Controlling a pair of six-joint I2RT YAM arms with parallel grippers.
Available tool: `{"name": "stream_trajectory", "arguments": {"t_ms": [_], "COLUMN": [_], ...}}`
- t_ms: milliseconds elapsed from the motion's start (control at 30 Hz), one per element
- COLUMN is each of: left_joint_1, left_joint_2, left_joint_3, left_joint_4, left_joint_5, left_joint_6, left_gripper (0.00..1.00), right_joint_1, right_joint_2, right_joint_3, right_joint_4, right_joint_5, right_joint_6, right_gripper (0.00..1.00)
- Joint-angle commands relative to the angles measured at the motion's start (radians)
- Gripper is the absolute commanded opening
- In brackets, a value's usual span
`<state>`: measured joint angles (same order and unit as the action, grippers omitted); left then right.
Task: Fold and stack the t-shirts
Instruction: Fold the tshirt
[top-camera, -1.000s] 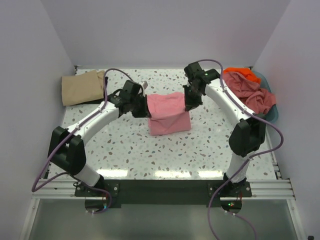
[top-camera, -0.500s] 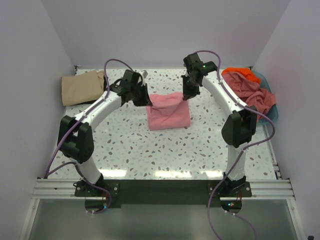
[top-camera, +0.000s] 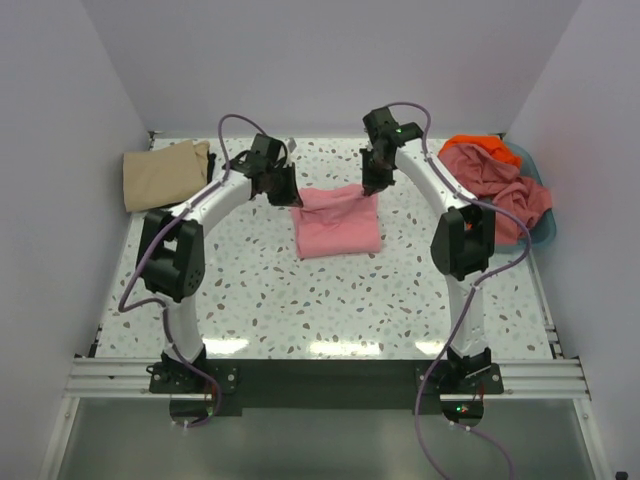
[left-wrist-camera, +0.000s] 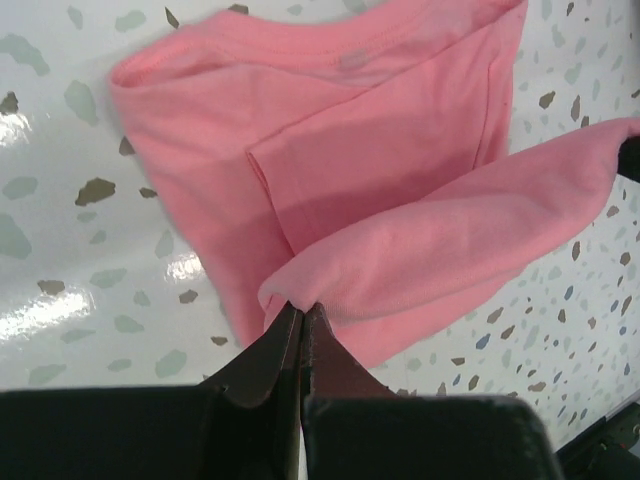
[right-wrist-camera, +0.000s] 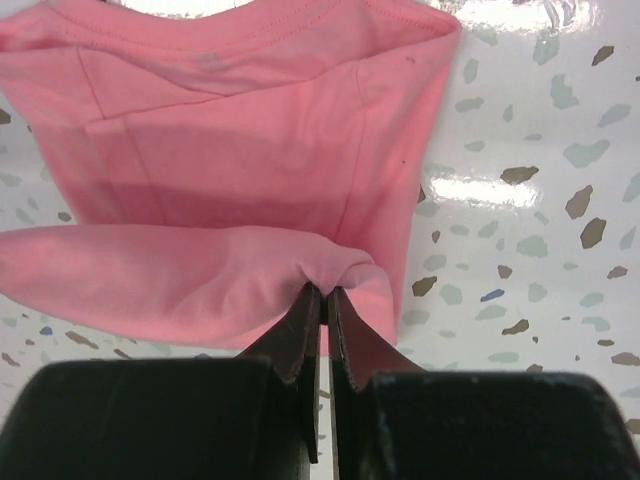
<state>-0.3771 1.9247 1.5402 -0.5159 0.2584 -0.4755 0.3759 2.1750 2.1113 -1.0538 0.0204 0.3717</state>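
Legible text, brands, numbers, signs: none; faint neck patch (left-wrist-camera: 352, 60) on pink t-shirt (left-wrist-camera: 330, 170), too blurred to read.

Speckled table (top-camera: 330, 300); basket (top-camera: 546, 226), seemingly blue, far right.

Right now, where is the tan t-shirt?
In the top view, the tan t-shirt lies folded at the far left corner of the table, well left of the left gripper and the pink t-shirt it holds.
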Motion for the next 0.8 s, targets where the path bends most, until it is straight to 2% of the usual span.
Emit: {"name": "stream_trajectory", "arguments": {"t_ms": [0,300,333,367,400,433,467,500,533,567,600,700,767], "left_joint_1": [0.017,0.049,0.050,0.052,0.053,0.059,0.064,0.070,0.075,0.078,0.079,0.084,0.084], "left_joint_2": [0.049,0.204,0.218,0.232,0.246,0.247,0.246,0.240,0.238,0.234,0.223,0.177,0.145], "left_joint_3": [0.090,0.259,0.305,0.329,0.352,0.397,0.417,0.438,0.475,0.489,0.497,0.459,0.364], "left_joint_4": [0.031,0.010,0.005,-0.004,-0.007,-0.010,-0.009,-0.006,-0.006,-0.007,-0.009,-0.006,0.020], "left_joint_5": [0.021,0.031,0.033,0.010,-0.011,-0.056,-0.070,-0.083,-0.091,-0.093,-0.094,-0.096,-0.085], "left_joint_6": [0.043,0.064,0.066,0.066,0.061,0.046,0.038,0.032,0.025,0.017,0.018,0.028,0.032], "left_gripper": [0.00,0.00,0.01,0.12,0.41,0.54,0.65,0.81,0.85,0.89,0.93,0.96,0.96], "right_joint_1": [-0.015,-0.043,-0.054,-0.055,-0.060,-0.064,-0.066,-0.066,-0.068,-0.069,-0.071,-0.074,-0.072], "right_joint_2": [0.029,0.153,0.167,0.178,0.192,0.190,0.183,0.149,0.131,0.108,0.091,0.026,-0.024], "right_joint_3": [0.078,0.208,0.222,0.258,0.275,0.289,0.300,0.296,0.285,0.261,0.248,0.190,0.112], "right_joint_4": [0.031,0.061,0.066,0.066,0.067,0.071,0.078,0.103,0.119,0.133,0.152,0.155,0.158], "right_joint_5": [0.021,0.030,0.021,0.016,0.015,0.013,0.015,0.016,0.019,0.023,0.021,0.018,0.007], "right_joint_6": [-0.019,0.004,0.009,0.025,0.032,0.038,0.042,0.044,0.044,0.038,0.035,0.016,0.012], "right_gripper": [0.00,0.00,0.13,0.24,0.36,0.55,0.63,0.70,0.79,0.82,0.84,0.85,0.85]}}
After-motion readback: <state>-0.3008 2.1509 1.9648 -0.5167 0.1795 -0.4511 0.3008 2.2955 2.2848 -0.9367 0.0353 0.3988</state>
